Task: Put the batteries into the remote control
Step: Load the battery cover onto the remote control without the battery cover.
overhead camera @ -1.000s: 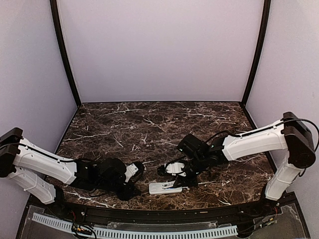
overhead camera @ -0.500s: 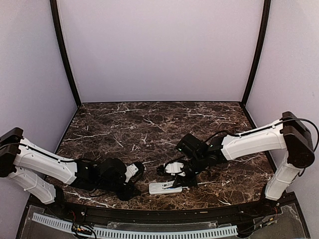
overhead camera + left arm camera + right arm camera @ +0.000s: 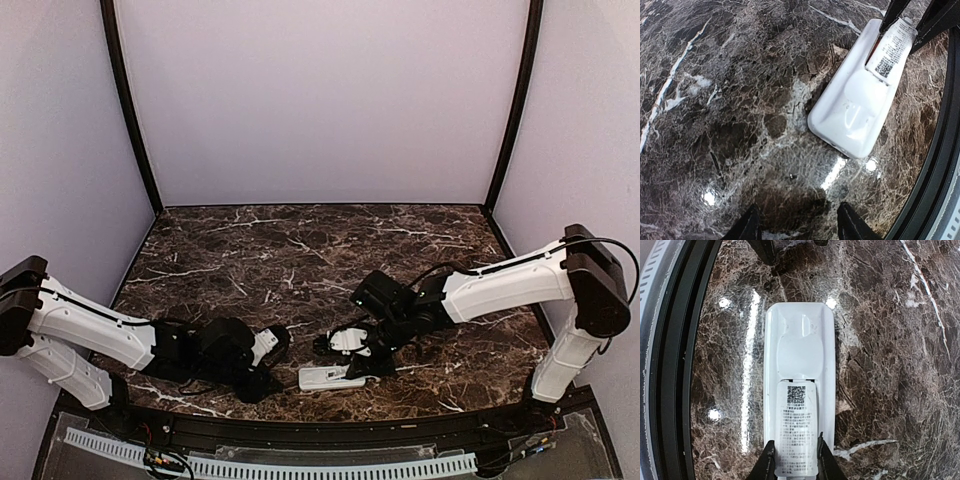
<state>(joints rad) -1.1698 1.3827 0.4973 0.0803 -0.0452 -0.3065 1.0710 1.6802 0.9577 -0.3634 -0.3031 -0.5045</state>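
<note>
The remote control (image 3: pixel 330 377) lies face down near the table's front edge, its plain white back (image 3: pixel 800 350) up. A labelled battery cover (image 3: pixel 796 430) with a QR code sits over its compartment, raised slightly at the outer end (image 3: pixel 892 47). My right gripper (image 3: pixel 796 460) is shut on this cover, one finger against each long side; it shows over the remote's right end (image 3: pixel 360 366). My left gripper (image 3: pixel 797 225) stands open just above bare marble, short of the remote's rounded end (image 3: pixel 860 110), left of it (image 3: pixel 268 380). The batteries are out of view.
The dark marble table (image 3: pixel 300 250) ends in a black raised rim (image 3: pixel 670 365) close beside the remote. A ribbed grey strip (image 3: pixel 250 462) runs beyond the rim. Lilac walls (image 3: pixel 320 100) close in the back and sides.
The right arm has edged very slightly to the left over the remote. The left arm and the remote have stayed in place.
</note>
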